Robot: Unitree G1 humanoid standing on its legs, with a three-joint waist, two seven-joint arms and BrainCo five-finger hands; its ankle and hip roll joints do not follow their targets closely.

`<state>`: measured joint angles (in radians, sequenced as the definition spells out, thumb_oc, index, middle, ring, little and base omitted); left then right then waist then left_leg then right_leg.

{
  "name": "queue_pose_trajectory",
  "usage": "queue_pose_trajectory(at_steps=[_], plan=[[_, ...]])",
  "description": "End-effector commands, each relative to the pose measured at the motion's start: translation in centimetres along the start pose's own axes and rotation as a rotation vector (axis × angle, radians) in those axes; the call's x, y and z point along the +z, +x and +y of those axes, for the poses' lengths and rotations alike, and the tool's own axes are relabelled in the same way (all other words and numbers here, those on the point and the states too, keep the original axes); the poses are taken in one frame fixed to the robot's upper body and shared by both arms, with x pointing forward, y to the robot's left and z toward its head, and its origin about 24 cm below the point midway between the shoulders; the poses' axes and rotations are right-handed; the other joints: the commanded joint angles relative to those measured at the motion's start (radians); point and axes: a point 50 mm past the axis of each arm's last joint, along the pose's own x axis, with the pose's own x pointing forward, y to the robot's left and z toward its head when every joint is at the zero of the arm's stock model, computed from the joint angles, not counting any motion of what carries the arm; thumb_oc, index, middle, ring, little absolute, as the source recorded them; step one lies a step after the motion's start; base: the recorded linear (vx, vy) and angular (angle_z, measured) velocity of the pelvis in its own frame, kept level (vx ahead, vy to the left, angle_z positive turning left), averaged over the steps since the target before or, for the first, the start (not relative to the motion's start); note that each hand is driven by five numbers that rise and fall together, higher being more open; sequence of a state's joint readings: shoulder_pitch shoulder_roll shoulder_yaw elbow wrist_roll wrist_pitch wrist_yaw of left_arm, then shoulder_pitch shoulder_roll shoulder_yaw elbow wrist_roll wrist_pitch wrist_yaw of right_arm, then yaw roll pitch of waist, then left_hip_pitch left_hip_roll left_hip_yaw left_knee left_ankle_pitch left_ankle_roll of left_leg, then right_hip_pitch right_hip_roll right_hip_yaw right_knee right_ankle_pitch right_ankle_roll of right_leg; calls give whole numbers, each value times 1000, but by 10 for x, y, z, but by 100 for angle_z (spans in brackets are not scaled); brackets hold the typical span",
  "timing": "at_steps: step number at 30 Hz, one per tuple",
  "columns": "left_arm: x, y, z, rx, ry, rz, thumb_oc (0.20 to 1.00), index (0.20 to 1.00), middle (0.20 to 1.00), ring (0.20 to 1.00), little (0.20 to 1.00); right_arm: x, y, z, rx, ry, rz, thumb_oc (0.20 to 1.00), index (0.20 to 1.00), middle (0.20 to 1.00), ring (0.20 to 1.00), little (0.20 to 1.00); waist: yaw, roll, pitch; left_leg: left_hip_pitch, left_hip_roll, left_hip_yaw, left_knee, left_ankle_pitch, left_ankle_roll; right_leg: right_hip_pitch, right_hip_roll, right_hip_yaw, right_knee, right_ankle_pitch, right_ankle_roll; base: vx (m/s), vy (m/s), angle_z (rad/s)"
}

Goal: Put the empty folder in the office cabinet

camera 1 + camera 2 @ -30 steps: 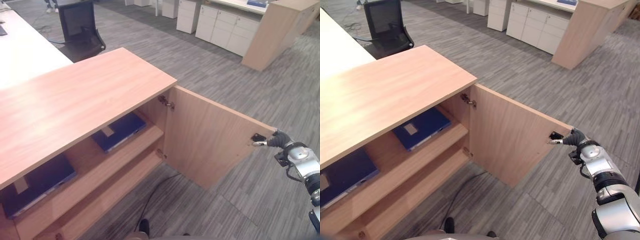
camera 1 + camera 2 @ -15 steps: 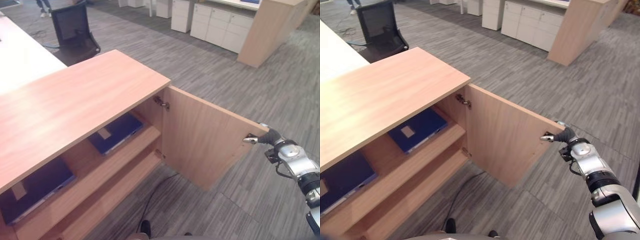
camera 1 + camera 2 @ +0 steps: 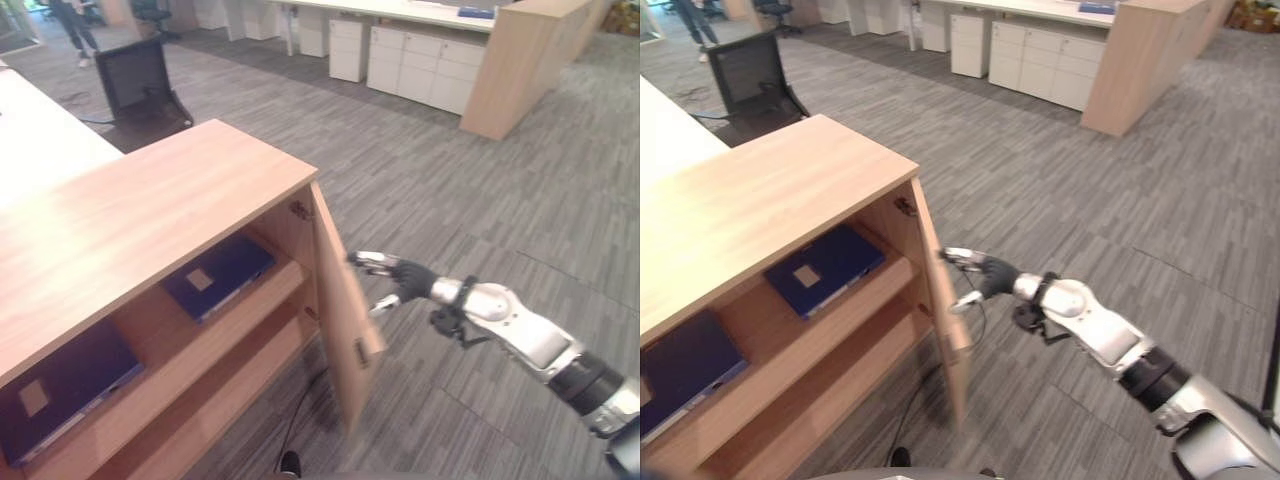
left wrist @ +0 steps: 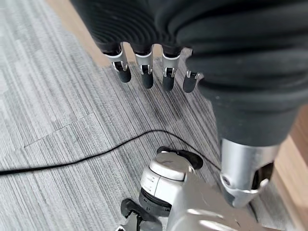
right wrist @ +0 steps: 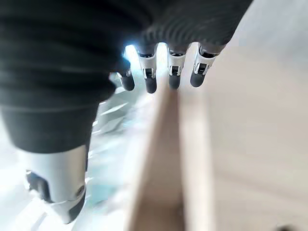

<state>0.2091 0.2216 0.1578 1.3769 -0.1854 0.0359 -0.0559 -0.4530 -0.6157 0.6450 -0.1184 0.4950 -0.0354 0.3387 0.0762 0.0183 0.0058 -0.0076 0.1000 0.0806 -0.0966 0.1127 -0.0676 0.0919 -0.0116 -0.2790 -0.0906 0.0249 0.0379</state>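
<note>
The wooden office cabinet (image 3: 150, 215) stands open, with its door (image 3: 345, 330) swung about halfway and seen nearly edge-on. Two dark blue folders lie flat on the upper shelf, one near the hinge side (image 3: 218, 275) and one further left (image 3: 60, 380). My right hand (image 3: 405, 280) is open, its straight fingers reaching to the outer face of the door near its top edge. In the right wrist view the fingertips (image 5: 171, 74) hover by the door's edge (image 5: 163, 168). My left hand (image 4: 144, 74) hangs open over the carpet and holds nothing.
A black office chair (image 3: 140, 80) stands behind the cabinet beside a white desk (image 3: 40, 150). White drawer units (image 3: 420, 70) and a wooden counter (image 3: 510, 60) line the far wall. A person (image 3: 70, 20) walks at the far left. Grey carpet lies to the right.
The door has swung from wide open to about half shut. My right hand has moved left with it, from the door's far edge to its outer face. The camera has shifted.
</note>
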Motion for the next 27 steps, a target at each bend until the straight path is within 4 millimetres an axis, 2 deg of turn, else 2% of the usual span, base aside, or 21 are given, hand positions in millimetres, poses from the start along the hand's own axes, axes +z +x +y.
queue_pose_trajectory(at_steps=[1, 4, 13, 17, 19, 23, 24, 27], plan=[[1, -2, 24, 70, 55, 23, 1000, 1000, 1000, 1000, 1000, 38, 22, -3, 71, -75, -163, 1000, 1000, 1000, 1000, 1000, 48, -82, 18, 55, 1, 4, 9, -117, -22, -51, -85, 15, 3, -29, 84, 11, 9, 32], [5, -2, 22, 62, 24, 6, 1000, 1000, 1000, 1000, 1000, 37, 23, 3, 105, -63, -162, 1000, 1000, 1000, 1000, 1000, 49, -81, 17, 58, 1, -2, 9, -119, -21, -47, -86, 14, 3, -31, 84, 8, 1, 9], [6, -1, 14, 31, 37, -2, 1000, 1000, 1000, 1000, 1000, 17, 20, 12, 111, -12, -107, 1000, 1000, 1000, 1000, 1000, 51, -78, 12, 66, 8, -18, 9, -118, -21, -32, -79, 12, 3, -46, 77, 0, -4, 0], [12, -1, 10, 9, 70, -22, 1000, 1000, 1000, 1000, 1000, -4, 13, 16, 87, 0, -31, 1000, 1000, 1000, 1000, 1000, 54, -80, 17, 63, 22, -51, 9, -107, -29, -22, -62, 5, 3, -62, 65, -5, -82, 14], [12, -1, 9, 7, 72, -24, 1000, 1000, 1000, 1000, 1000, -8, 13, 18, 86, 3, -15, 1000, 1000, 1000, 1000, 1000, 55, -80, 19, 62, 25, -55, 9, -105, -30, -21, -59, 3, 3, -65, 62, -4, -73, 24], [12, 0, 7, -10, 52, -25, 1000, 1000, 1000, 1000, 1000, -33, 9, 21, 77, -19, 99, 1000, 1000, 1000, 1000, 1000, 70, -79, 36, 57, 42, -77, 15, -93, -39, -13, -44, -10, 3, -76, 51, -10, -120, 14], [14, 0, 5, -20, 42, -31, 1000, 1000, 1000, 1000, 1000, -50, 2, 19, 53, -50, 191, 1000, 1000, 1000, 1000, 1000, 77, -81, 51, 45, 52, -91, 31, -89, -45, -11, -36, -19, 3, -79, 45, -41, -182, 19], [13, 0, 2, -39, 31, -27, 1000, 1000, 1000, 1000, 1000, -80, -11, 18, 16, -32, 324, 1000, 1000, 1000, 1000, 1000, 88, -81, 70, 30, 59, -111, 51, -87, -48, -9, -29, -31, 3, -81, 38, -61, -149, 33]])
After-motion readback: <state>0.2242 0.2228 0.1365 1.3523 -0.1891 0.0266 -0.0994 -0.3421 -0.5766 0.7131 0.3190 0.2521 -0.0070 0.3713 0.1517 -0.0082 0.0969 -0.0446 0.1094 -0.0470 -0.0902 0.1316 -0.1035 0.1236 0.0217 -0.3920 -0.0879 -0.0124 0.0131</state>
